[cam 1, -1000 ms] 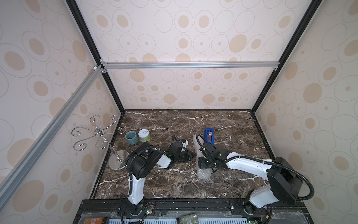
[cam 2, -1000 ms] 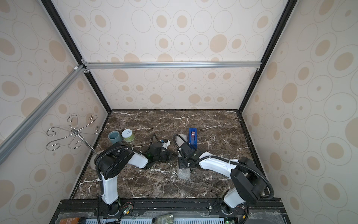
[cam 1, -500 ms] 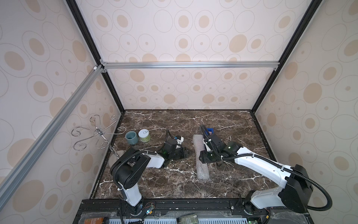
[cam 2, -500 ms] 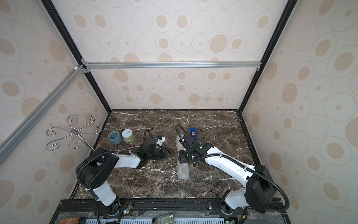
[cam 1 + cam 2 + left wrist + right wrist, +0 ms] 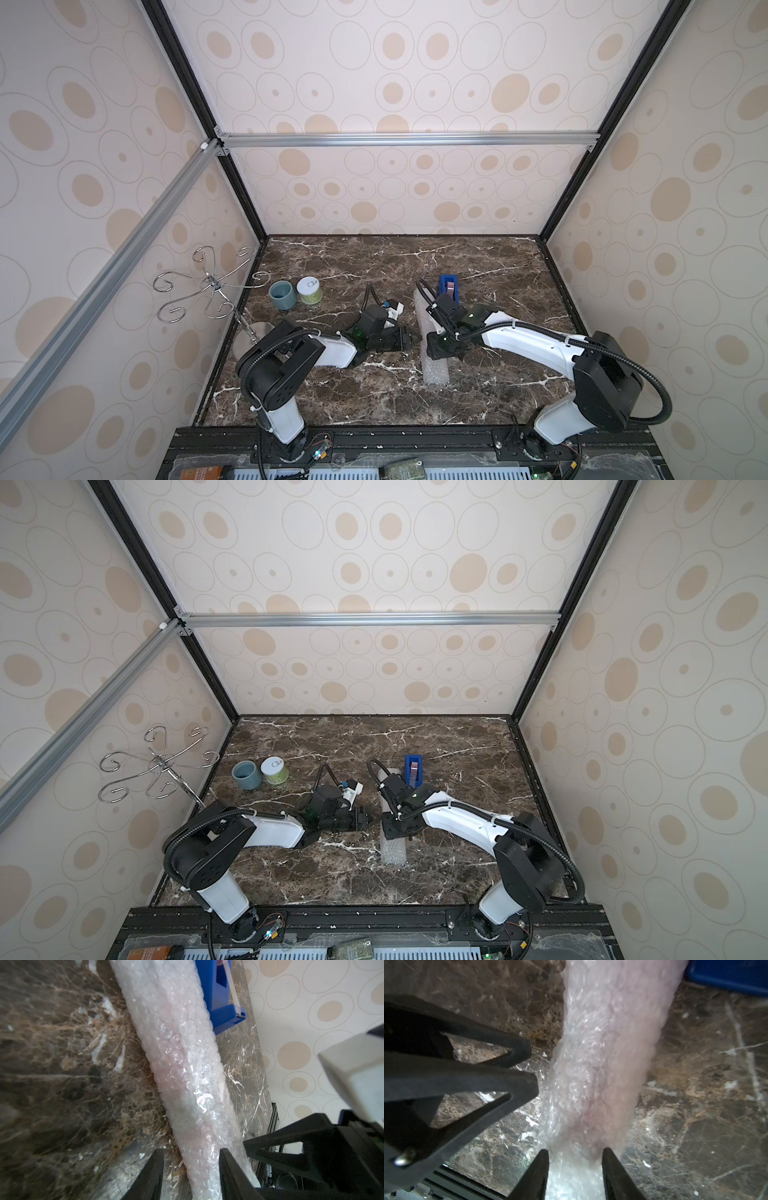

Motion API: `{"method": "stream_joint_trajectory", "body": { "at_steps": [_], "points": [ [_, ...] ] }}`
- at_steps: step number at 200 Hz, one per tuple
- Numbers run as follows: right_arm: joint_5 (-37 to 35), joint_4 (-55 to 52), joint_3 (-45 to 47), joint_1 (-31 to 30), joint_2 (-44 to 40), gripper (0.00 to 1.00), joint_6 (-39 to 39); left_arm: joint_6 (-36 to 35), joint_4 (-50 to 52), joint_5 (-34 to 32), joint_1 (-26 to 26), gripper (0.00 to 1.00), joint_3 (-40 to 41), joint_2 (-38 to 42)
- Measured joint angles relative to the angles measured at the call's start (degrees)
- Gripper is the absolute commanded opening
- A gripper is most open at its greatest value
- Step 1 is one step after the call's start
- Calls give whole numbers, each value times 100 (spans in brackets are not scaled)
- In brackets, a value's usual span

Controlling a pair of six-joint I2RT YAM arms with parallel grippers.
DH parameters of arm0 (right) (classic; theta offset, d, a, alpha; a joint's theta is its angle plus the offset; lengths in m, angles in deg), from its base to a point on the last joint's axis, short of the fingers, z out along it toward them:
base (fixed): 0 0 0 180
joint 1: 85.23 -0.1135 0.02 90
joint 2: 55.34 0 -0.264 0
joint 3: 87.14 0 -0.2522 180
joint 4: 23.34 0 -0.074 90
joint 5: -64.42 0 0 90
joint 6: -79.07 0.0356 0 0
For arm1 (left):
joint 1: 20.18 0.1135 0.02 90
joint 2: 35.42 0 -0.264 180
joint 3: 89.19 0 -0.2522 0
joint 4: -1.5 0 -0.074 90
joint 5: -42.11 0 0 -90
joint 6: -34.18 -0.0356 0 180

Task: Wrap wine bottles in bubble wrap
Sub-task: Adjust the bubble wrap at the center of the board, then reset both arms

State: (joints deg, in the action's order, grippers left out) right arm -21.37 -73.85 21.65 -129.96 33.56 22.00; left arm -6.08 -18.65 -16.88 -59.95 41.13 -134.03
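The bubble wrap lies on the marble table as a long whitish roll. The wine bottle is inside it and shows only as a pink tint. My right gripper points down over the roll's middle, with its jaws pressed on both sides of the roll. My left gripper lies low on the left of the roll. It is open: one finger touches the wrap, the other stands off over the table.
A blue tape dispenser stands close to the right of the roll's far end. A teal cup and a green-and-white jar sit at the back left. A metal hook stand rises by the left wall.
The left jaws have opened off the roll. The right gripper rose slightly, came back down on the roll's middle, and its jaws narrowed onto the wrap.
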Motion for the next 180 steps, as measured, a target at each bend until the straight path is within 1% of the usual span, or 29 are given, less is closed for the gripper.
{"method": "stream_joint_trajectory", "body": {
  "at_steps": [22, 41, 50, 71, 89, 118, 137, 153, 162, 180],
  "points": [
    [-127, 68, 22, -96, 24, 38, 90, 42, -37, 17, 0, 45, 42, -57],
    [-262, 76, 17, -186, 26, 42, 146, 42, -55, 20, 0, 45, 48, -57],
    [-313, 66, 9, -221, 37, 47, 146, 39, -63, 17, 2, 45, 48, -57],
    [-389, -72, -98, -284, 68, 62, 157, -22, 2, 15, 42, 45, 48, -31],
    [-487, -310, -278, -319, 13, 69, 87, -197, 306, 11, 131, 45, 15, 98],
    [-870, -597, -697, -308, -483, 74, -103, -778, 1207, -116, 426, 48, -315, 481],
    [-1220, -675, -931, -195, -916, 86, -350, -1296, 1897, -372, 726, 50, -678, 848],
    [-1617, -680, -979, 68, -1244, 92, -535, -1777, 2428, -614, 997, 52, -986, 1141],
    [-1816, -678, -962, 275, -1366, 94, -651, -2059, 2758, -793, 1163, 53, -1180, 1290],
    [-2135, -592, -791, 859, -1532, 97, -800, -2634, 3342, -1217, 1438, 61, -1534, 1491]
  ]
}}
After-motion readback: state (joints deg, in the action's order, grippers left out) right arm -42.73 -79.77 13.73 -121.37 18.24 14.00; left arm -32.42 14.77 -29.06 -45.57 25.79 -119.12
